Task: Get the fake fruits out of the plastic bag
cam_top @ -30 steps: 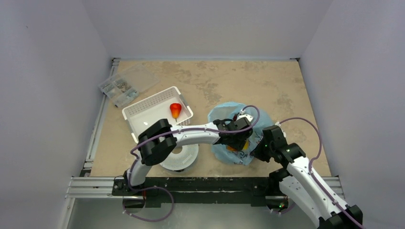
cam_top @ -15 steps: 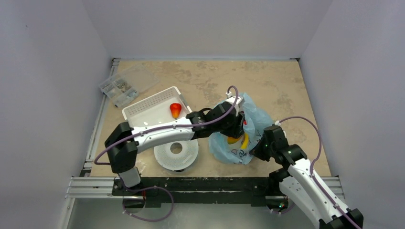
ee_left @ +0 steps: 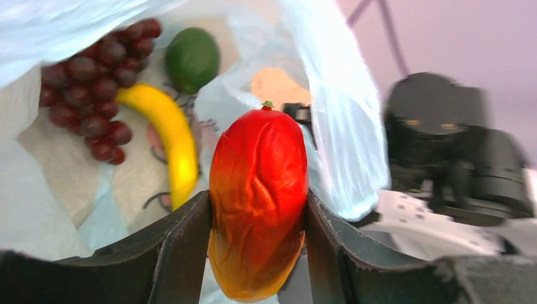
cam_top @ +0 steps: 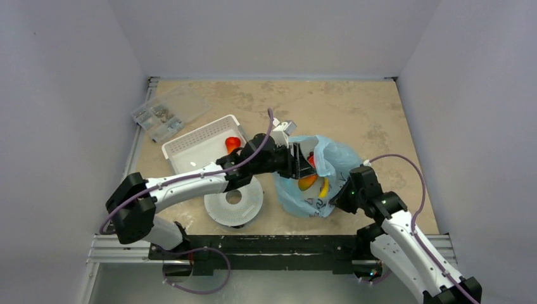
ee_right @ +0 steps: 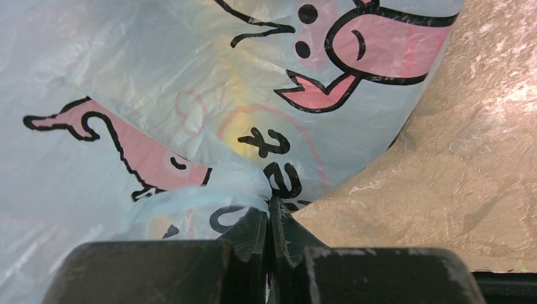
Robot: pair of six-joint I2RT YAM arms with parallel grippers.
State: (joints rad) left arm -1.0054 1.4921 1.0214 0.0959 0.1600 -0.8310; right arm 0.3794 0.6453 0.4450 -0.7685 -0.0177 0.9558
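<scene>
Plastic pinched in the right hand (ee_right: pixel 269 218) anchors the plastic bag (ee_right: pixel 190 95) at its near edge; farther, the left hand (ee_left: pixel 256 212) clamps the mango (ee_left: pixel 256 164) at the bag's mouth. Glossy skin could slip, dropping it back inside.

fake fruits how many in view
5: mango in the left end effector; grapes, banana, green one in the bag; red one in the basket. More may be hidden.

Left end effector (ee_left: pixel 258 209) grips; right end effector (ee_right: pixel 270 218) shut.
</scene>
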